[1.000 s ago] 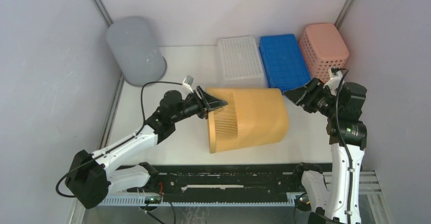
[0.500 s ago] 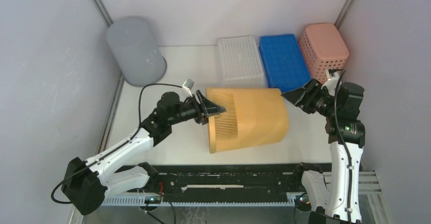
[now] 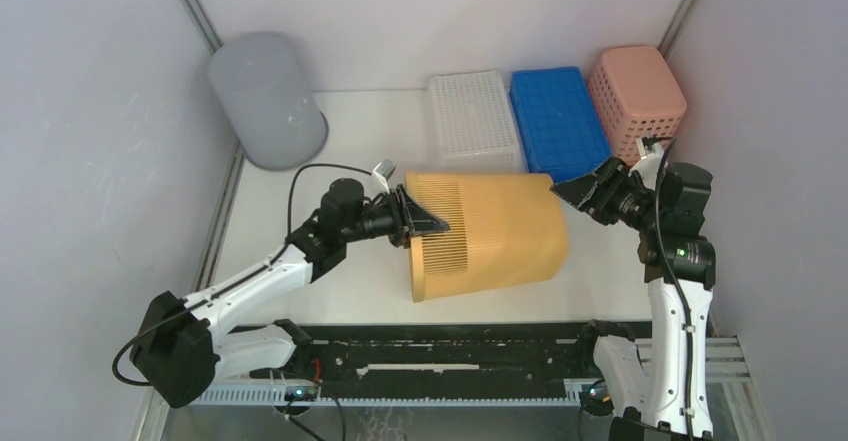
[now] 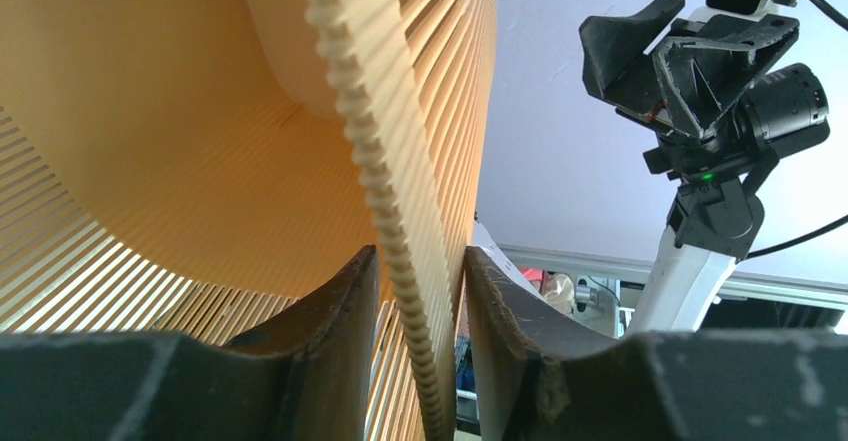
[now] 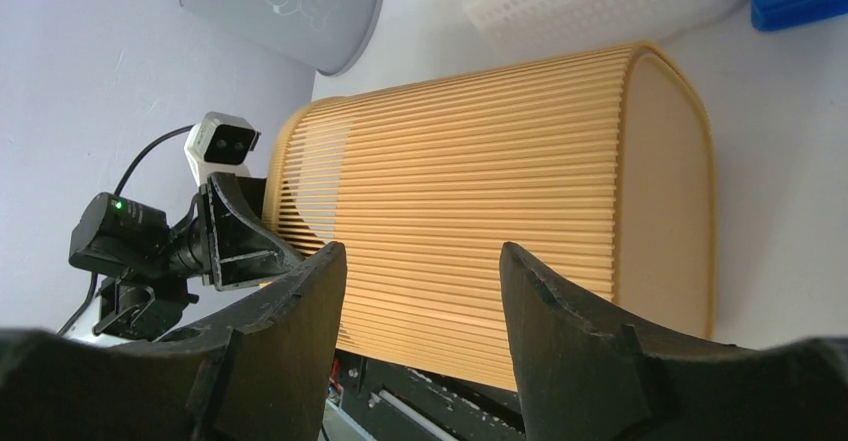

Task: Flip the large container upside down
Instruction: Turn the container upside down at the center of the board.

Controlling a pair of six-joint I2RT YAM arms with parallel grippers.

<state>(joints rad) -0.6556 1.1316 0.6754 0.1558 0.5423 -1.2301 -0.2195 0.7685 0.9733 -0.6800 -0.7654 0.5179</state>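
The left fingers [image 4: 325,346] are closing on the rim of the large container [image 3: 490,231], one inside the mouth and one against the slatted outer wall. The right fingers [image 5: 290,321] stand apart with nothing between them, just beside the closed base at the container's far right corner; whether they touch it cannot be told.

The orange slatted container lies on its side in the middle of the counter [image 3: 350,131], with its open mouth facing the left arm and its base facing the right. Through the mouth, the left wrist view shows its own ribbed wall and smooth base.

Along the back wall stand a white basket [image 3: 475,119], a blue basket [image 3: 558,121] and a pink basket [image 3: 637,86], side by side, closed faces up. A grey bin [image 3: 268,99] stands in the back left corner, closed end up. Their insides are hidden.
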